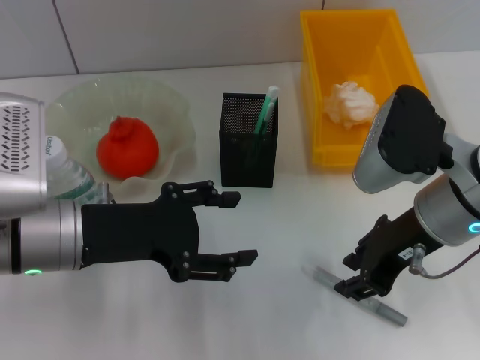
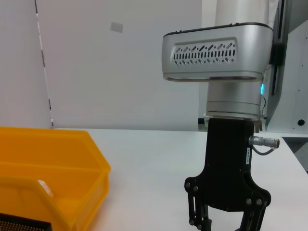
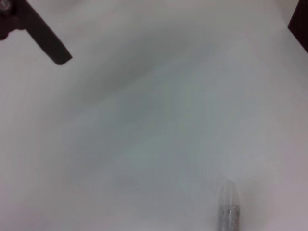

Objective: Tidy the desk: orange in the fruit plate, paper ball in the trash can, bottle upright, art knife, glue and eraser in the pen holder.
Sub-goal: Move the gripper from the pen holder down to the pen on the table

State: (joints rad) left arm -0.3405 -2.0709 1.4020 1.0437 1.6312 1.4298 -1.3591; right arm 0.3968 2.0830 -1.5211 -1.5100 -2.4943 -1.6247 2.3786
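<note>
Right black gripper (image 1: 365, 283) is hovering low at lower right of the head view, fingers apart over the thin grey translucent stick (image 1: 360, 295) lying flat on the white table (image 1: 285, 225). Risk: stick rolling or skidding if fingers close off-centre. Left black gripper (image 1: 236, 231) is idling open, lower left. The right wrist view is showing the stick's rounded end (image 3: 228, 208).

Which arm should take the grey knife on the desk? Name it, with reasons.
Right. The right gripper hangs directly over the knife, jaws straddling it. The left gripper is open, away near the pen holder.
</note>
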